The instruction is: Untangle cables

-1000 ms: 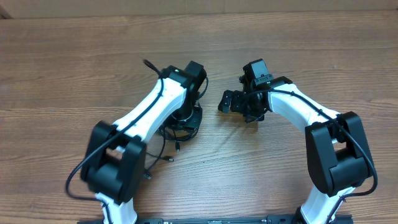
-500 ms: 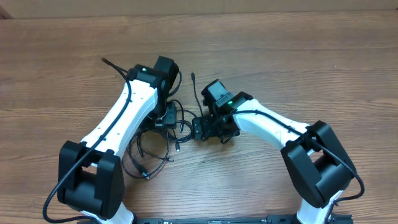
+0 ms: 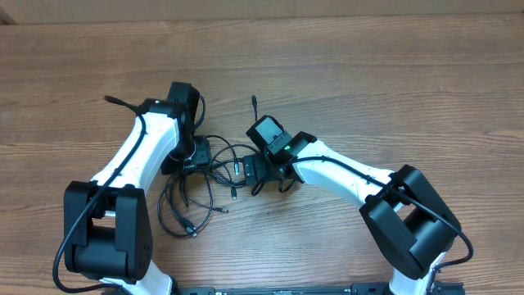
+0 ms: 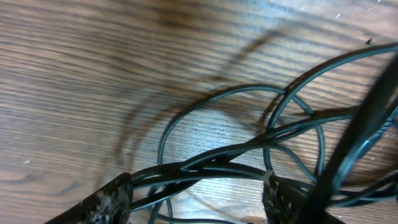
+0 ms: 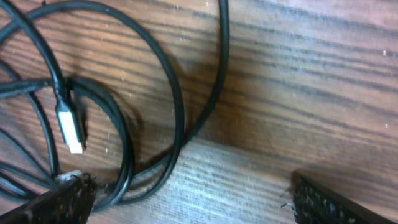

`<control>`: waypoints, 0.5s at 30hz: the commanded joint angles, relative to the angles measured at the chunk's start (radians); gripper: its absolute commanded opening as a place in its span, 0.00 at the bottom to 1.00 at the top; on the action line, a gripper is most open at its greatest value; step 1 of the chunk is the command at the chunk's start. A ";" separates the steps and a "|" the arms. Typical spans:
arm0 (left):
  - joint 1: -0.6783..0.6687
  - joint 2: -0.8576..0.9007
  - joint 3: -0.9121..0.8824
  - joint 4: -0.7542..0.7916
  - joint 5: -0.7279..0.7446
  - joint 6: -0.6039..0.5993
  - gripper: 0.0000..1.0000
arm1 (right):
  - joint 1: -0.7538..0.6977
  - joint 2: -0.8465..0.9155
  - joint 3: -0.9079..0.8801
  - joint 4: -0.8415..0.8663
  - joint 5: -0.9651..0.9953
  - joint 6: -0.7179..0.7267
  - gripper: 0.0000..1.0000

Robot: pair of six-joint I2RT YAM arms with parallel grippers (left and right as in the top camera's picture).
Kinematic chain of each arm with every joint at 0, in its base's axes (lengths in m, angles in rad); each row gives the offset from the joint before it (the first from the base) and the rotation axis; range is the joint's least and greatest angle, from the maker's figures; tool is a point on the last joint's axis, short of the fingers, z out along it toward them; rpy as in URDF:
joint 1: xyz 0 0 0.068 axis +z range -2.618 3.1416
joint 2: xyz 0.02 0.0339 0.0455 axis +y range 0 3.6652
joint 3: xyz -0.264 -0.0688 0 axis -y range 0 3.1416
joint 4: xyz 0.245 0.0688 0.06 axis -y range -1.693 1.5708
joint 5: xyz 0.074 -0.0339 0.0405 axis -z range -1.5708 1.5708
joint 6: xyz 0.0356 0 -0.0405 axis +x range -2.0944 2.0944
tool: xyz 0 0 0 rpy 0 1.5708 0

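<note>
The cables (image 3: 217, 164) lie as a loose black tangle on the wooden table between my two grippers, with loops trailing toward the front left (image 3: 176, 209). My left gripper (image 3: 195, 156) is open at the tangle's left edge. In the left wrist view several strands (image 4: 205, 158) run across between its spread fingers (image 4: 196, 200). My right gripper (image 3: 255, 174) is open at the tangle's right edge. In the right wrist view its fingers (image 5: 193, 202) are wide apart, cable loops (image 5: 177, 106) pass its left finger, and a silver-tipped plug (image 5: 70, 127) lies just beyond it.
One cable end (image 3: 254, 102) sticks out toward the back, just behind my right wrist. A thicker black arm cable (image 3: 115, 101) juts out at my left arm. Bare wooden table (image 3: 368, 82) surrounds the tangle.
Both arms have swung left. My left gripper has moved left to the tangle's left edge, uncovering more of it. My right gripper has come up to the tangle's right edge.
</note>
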 commanded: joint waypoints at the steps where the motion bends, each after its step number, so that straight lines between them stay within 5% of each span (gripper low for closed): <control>1: 0.004 -0.002 -0.050 0.037 0.054 0.043 0.67 | 0.035 0.052 0.016 0.019 0.118 0.013 1.00; 15: 0.003 -0.002 -0.216 0.155 0.021 0.042 0.69 | 0.027 0.204 0.288 -0.391 0.311 -0.003 0.99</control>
